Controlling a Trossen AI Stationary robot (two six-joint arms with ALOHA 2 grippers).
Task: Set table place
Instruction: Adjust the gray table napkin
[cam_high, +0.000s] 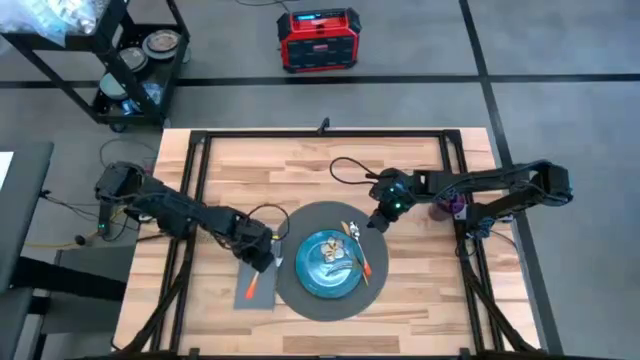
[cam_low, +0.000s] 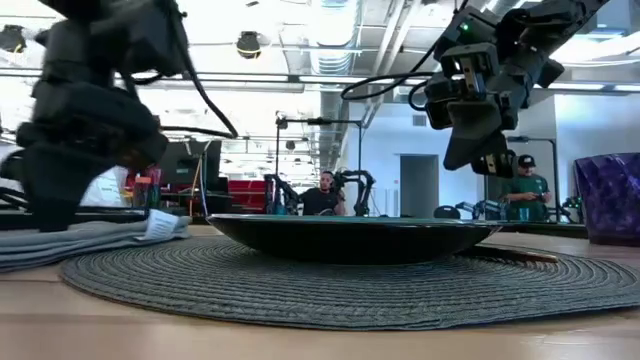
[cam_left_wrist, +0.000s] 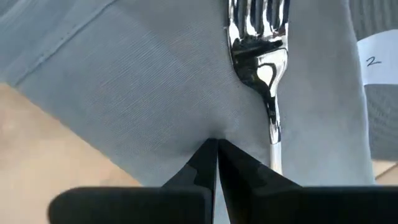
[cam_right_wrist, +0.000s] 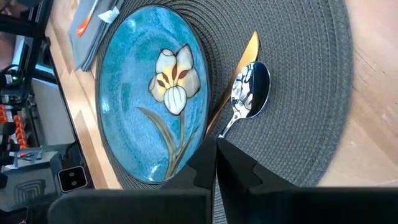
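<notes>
**Both claws pinched tight over the setting**

From above: left gripper is down on the grey napkin, right gripper at the placemat's far edge; the mat lies mid-table, teal plate on it.

Low down: plate sits central on the mat.

Left wrist: fingers pressed together, pinching the napkin, beside a fork.

Right wrist: fingers closed, nothing held, above spoon and knife.

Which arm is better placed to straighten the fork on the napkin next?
Left: its gripper is down on the napkin, shut on the cloth beside the fork; the right gripper hangs beyond the plate.
</notes>
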